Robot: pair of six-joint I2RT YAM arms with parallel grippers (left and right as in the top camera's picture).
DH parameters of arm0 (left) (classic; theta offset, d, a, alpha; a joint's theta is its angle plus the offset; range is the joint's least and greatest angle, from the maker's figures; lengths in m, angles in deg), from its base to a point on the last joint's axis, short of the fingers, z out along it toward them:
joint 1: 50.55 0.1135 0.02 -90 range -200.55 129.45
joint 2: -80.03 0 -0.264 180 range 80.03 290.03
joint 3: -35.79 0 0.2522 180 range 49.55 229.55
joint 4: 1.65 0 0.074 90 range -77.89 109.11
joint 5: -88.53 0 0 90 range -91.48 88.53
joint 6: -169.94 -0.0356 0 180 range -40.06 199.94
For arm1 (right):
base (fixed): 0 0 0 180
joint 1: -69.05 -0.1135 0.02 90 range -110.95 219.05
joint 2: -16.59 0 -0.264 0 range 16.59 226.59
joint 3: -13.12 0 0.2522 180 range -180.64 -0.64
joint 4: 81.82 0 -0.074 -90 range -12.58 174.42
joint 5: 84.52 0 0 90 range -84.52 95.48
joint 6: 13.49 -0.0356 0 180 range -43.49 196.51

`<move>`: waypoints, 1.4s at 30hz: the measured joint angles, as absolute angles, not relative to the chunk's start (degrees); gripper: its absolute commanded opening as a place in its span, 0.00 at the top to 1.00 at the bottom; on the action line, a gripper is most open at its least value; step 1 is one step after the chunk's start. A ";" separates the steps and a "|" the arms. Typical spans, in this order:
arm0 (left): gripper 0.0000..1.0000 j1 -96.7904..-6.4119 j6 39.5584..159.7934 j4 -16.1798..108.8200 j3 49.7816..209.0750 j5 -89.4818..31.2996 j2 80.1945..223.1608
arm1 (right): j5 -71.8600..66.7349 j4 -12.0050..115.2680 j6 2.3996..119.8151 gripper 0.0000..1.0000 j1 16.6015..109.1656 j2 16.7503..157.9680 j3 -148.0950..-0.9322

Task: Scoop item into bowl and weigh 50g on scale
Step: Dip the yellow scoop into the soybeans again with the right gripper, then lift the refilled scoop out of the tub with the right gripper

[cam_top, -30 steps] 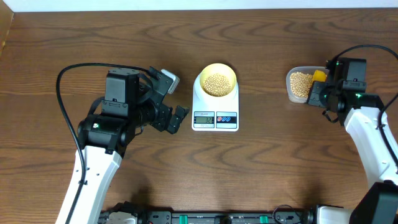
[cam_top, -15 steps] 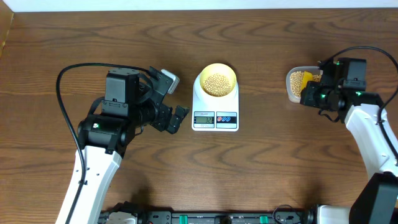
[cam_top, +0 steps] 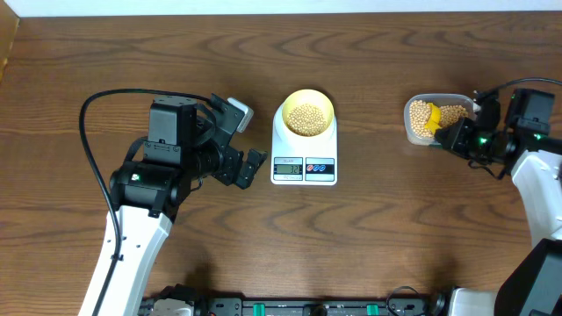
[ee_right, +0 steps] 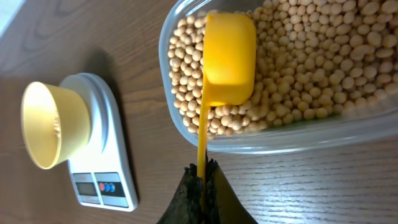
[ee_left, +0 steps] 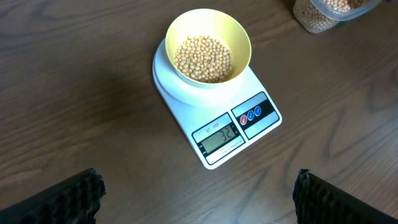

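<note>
The pale bowl (ee_left: 186, 18), part-filled with beans (ee_left: 202, 57), sits on the scale (ee_left: 180, 93) mid-counter (cam_top: 395, 237), the left claw (ee_left: 202, 205) gaping wide beside it, while the right claw (ee_right: 202, 193) is clamped on a yellow scoop (ee_right: 229, 59) dipped into the clear tub (ee_right: 298, 140) of beans.

Reading as a robotics lab bench. 2 white-and-black robot arms are standing at a dark brown wood-grain table (cam_top: 369, 246): left arm (cam_top: 140, 224), right arm (cam_top: 536, 189). A black cable (cam_top: 132, 93) is looping off the left one; a black mounting rail with green connectors (cam_top: 307, 308) is running along the near edge. Props are sitting out: white flat plastic kitchen scale (cam_top: 304, 151), clear plastic tub (ee_right: 280, 142) holding beige beans (ee_right: 311, 68) and a bright yellow plastic scoop (ee_right: 229, 59).
</note>
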State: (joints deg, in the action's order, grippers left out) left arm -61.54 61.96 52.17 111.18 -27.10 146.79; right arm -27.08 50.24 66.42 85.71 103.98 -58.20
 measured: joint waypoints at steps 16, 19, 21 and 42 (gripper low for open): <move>0.00 -61.54 61.96 52.17 111.18 -27.10 146.79 | -41.11 50.62 66.42 0.99 95.31 104.11 -55.57; 0.00 -61.54 61.96 52.17 111.18 -27.10 146.79 | -42.55 50.62 66.42 0.99 96.55 104.11 -55.57; 0.00 -61.54 61.96 52.17 111.18 -27.10 146.79 | -43.97 50.66 66.42 0.99 97.78 104.11 -55.57; 0.00 -61.54 61.96 52.17 111.18 -27.10 146.79 | -58.51 49.11 66.42 0.99 109.67 104.18 -55.55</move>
State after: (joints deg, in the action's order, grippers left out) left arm -61.54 61.96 52.17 111.18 -27.10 146.79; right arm -58.51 49.11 66.42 109.67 104.18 -55.55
